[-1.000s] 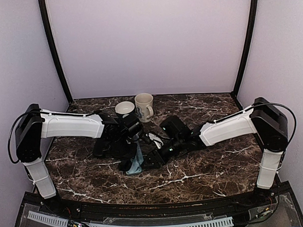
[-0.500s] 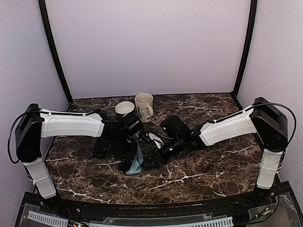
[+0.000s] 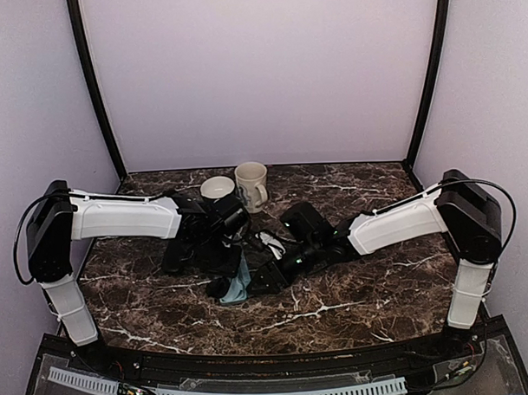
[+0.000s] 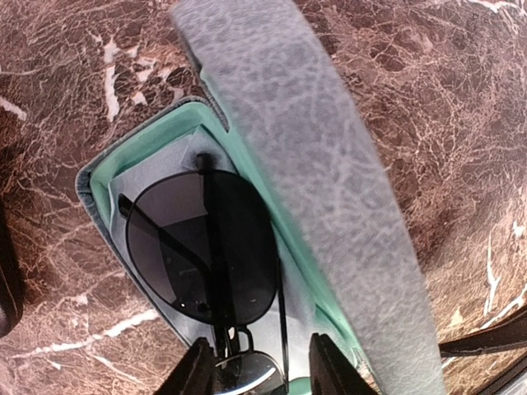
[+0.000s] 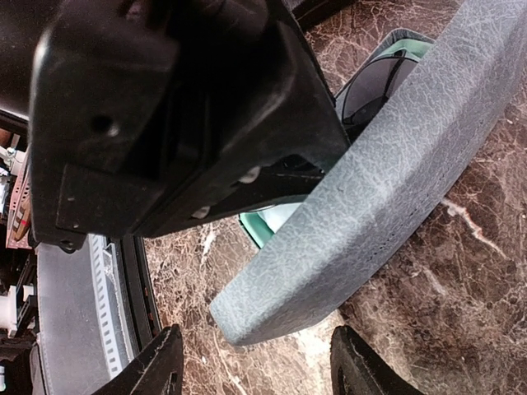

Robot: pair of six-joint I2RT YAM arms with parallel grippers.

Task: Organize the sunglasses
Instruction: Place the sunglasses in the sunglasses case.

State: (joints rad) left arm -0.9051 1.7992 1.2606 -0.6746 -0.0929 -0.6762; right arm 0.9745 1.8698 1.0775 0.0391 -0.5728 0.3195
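straddling case lid, r fingers wide; l fingers parted over sunglasses inside.

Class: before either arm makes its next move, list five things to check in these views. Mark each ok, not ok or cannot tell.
1. Wire-framed sunglasses lie inside the grey-blue case: ok.
2. Case lid is raised, clear of the lenses: ok.
3. Left gripper jaws stand apart around the near lens: ok.
4. Right gripper has a firm hold on the lid end between its jaws: cannot tell.
5. Sunglasses' near end is fully within the case: cannot tell, it runs out of view.
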